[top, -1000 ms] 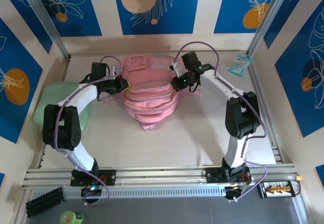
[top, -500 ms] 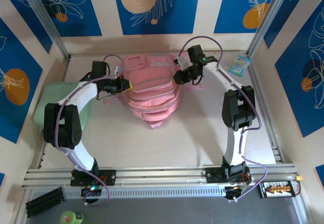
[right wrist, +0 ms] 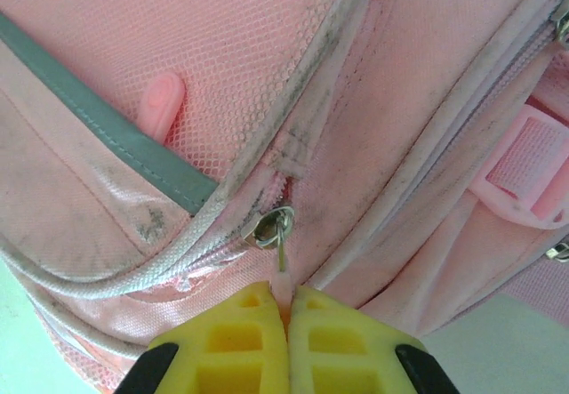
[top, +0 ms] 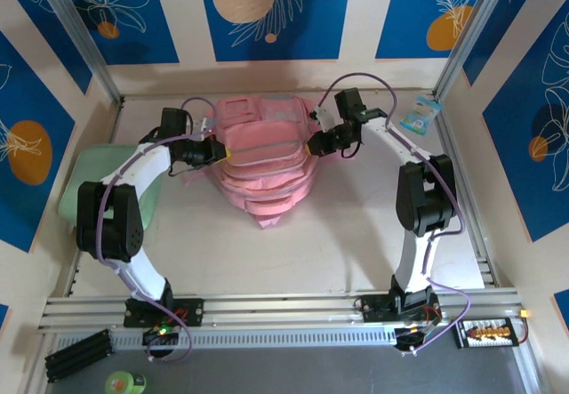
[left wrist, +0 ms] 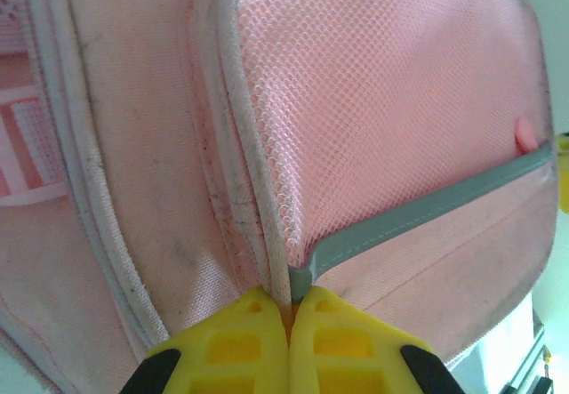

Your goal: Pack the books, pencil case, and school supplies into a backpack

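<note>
The pink backpack [top: 265, 158] lies at the back middle of the table. My left gripper [top: 222, 151] [left wrist: 291, 298] is shut on the backpack's left edge, where the white piping [left wrist: 258, 180] meets the grey trim [left wrist: 418, 216] of a mesh pocket. On the backpack's right side, my right gripper [top: 313, 145] [right wrist: 283, 289] is shut on the pink zipper pull [right wrist: 283, 280], just below the metal slider [right wrist: 271, 227]. A small pink rounded tip [right wrist: 163, 105] pokes out of the mesh pocket; I cannot tell what it belongs to. The books and the pencil case are out of view.
A mint-green flat case [top: 76, 189] lies at the left under the left arm. A small blue-and-white packet [top: 420, 114] sits at the back right corner. Side rails and walls close the table in, and an aluminium rail [top: 284, 309] runs along the front.
The right wrist has swung back and to the right while its gripper stayed at the backpack's right side. The backpack's lower end wobbled a little. The left arm has barely moved.
</note>
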